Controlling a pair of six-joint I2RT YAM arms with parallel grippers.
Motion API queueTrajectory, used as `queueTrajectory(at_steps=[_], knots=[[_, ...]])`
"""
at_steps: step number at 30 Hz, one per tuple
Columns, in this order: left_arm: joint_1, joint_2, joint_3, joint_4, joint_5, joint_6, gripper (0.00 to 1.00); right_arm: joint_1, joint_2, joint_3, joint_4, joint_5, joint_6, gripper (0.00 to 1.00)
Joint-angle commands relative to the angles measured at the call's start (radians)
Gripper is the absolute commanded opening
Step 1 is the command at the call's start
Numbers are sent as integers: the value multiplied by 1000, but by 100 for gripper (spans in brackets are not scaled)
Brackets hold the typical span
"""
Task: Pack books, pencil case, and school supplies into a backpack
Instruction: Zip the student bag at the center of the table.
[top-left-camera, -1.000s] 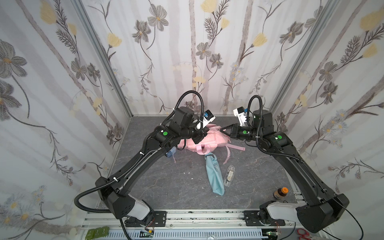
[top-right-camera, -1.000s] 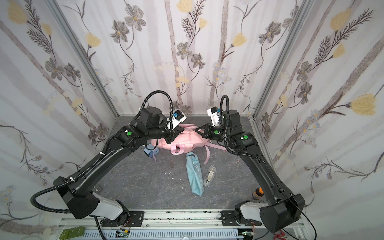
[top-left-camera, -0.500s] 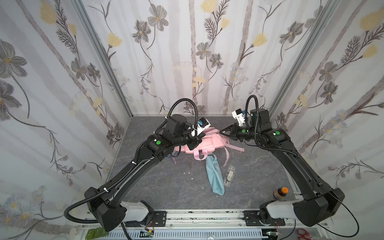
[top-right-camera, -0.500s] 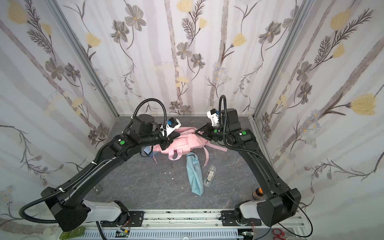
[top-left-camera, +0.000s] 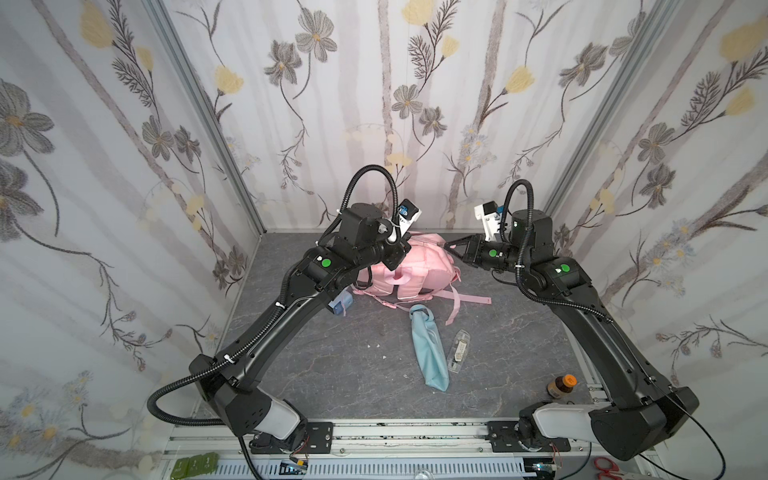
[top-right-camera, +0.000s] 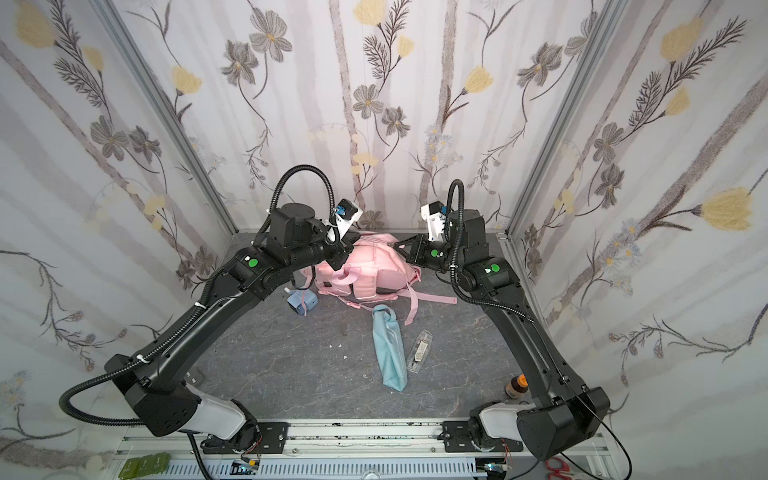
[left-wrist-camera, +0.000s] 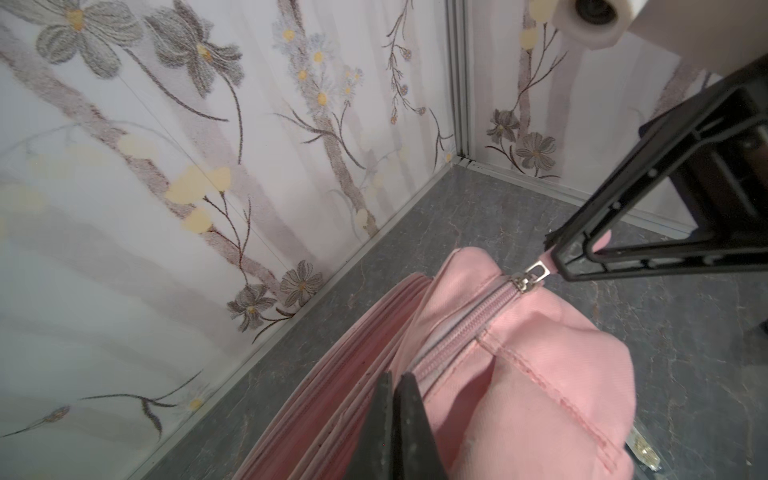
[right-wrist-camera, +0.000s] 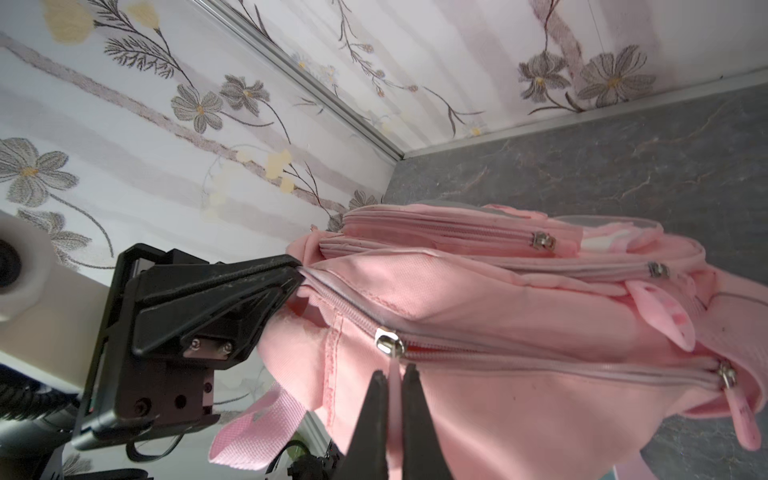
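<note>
jaws clamped on both sides: left gripper (left-wrist-camera: 397, 380) pinches backpack (left-wrist-camera: 540, 353) fabric at its top edge, right gripper (right-wrist-camera: 394, 376) nips the zipper pull (left-wrist-camera: 538, 270).

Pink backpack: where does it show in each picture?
In a top view: backpack at centre, toward the rear.
In a top view: backpack, same spot.
Left wrist: backpack in the near foreground.
Right wrist: backpack fills the foreground.
Shared landmark: right gripper, pinching its zipper pull.
</note>
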Motion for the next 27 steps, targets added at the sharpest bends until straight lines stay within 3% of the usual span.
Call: queueTrajectory(at_steps=[1, 4, 6, 12, 16, 19, 22, 24, 26, 27], knots=[[15, 60, 79, 60, -235, -44, 0, 7, 116, 137, 122, 52, -20, 0], [15, 127, 150, 71, -312, -57, 0, -6, 218, 248, 62, 43, -43, 0], [17, 165, 179, 88, -366, -48, 0, -26, 232, 234, 38, 56, -45, 0], [22, 226, 240, 111, -487, -32, 0, -138, 149, 27, -4, 55, -37, 0], [24, 225, 261, 108, -475, -14, 0, -216, 120, -92, -1, 47, -32, 0], [28, 184, 221, 126, -364, -16, 0, -217, 148, -82, 60, -22, -22, 0], [49, 126, 141, 103, -44, -32, 0, -169, 152, -49, 225, -100, 10, 0], [53, 137, 159, 12, 80, -67, 2, -135, 163, -17, 292, -149, -9, 0], [53, 152, 162, -27, 117, -160, 35, -103, 169, -2, 311, -175, -52, 0], [53, 158, 153, -37, 136, -215, 43, -86, 166, -9, 318, -187, -88, 0]])
